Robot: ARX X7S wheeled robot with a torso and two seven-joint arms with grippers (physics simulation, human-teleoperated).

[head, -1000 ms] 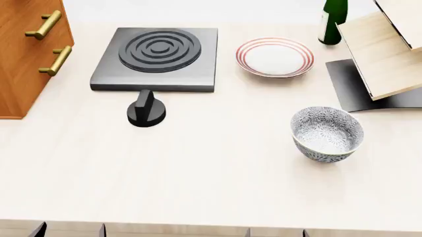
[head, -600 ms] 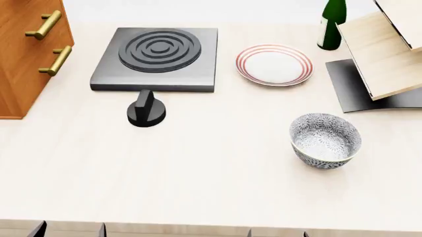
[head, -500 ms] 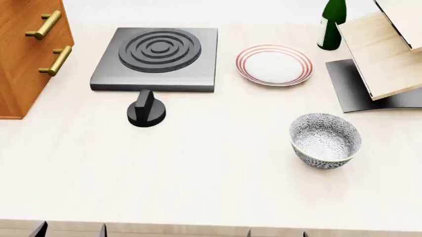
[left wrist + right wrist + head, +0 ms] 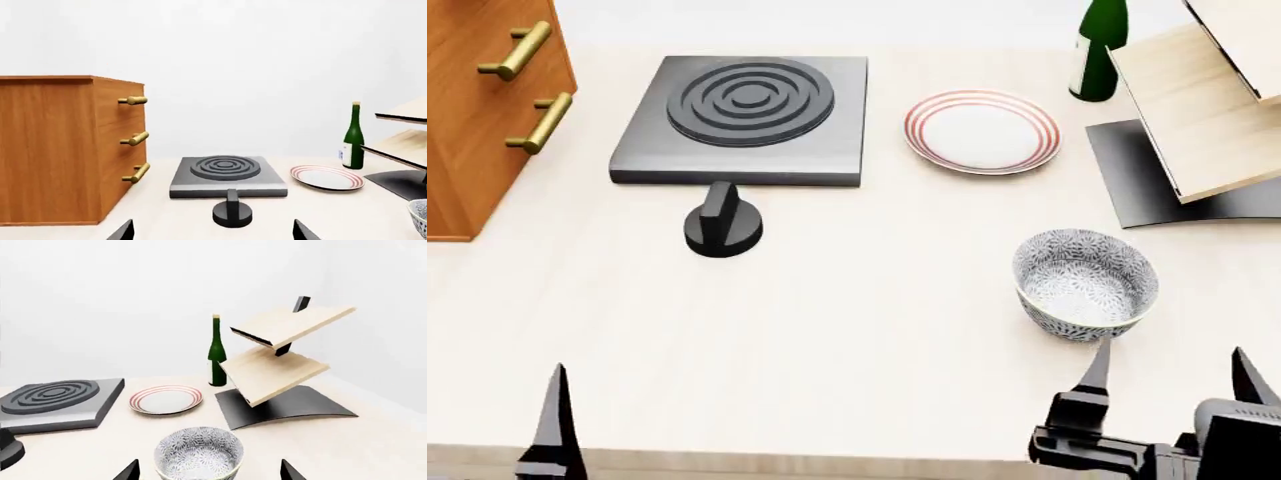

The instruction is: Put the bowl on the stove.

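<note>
Right tool [image 4: 1168, 375] sits low at the near edge of the surface [image 4: 854, 330], fingers pointing forward, spread wide, gripping nothing. One fingertip [image 4: 1096, 362] is just short of the bowl [image 4: 1086, 283], which sits upright on the surface directly ahead between the two tips. Left tool: only one fingertip [image 4: 557, 405] shows in the head view, two tips wide apart in its wrist view, empty, aimed toward the knob [image 4: 722, 222]. The stove [image 4: 745, 118] lies far left of the bowl, beside the red-ringed plate [image 4: 981, 130].
</note>
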